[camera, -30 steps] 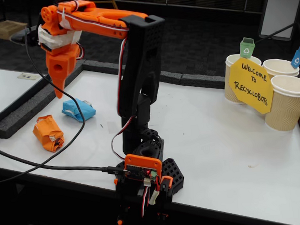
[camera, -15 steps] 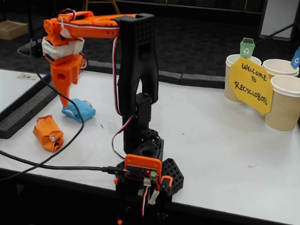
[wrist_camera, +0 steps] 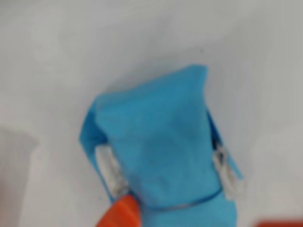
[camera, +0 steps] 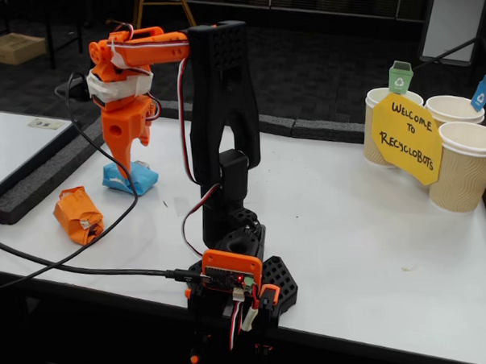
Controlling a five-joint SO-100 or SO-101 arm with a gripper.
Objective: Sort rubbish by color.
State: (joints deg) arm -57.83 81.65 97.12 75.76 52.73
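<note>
Filling the wrist view, the light blue wad [wrist_camera: 161,151] is seen directly below the camera, one orange fingertip of the claw [camera: 128,172] showing at its near edge; whether the claw is open or closed cannot be told. The wad lies on the white worktop [camera: 350,226], the orange wad [camera: 77,215] nearby. It is judged light, soft and crushable; a grip across the taped middle is suggested.

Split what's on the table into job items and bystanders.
Job:
blue wad, under the tool
orange wad

Bystanders:
paper cups
yellow welcome sign
black cable
</note>
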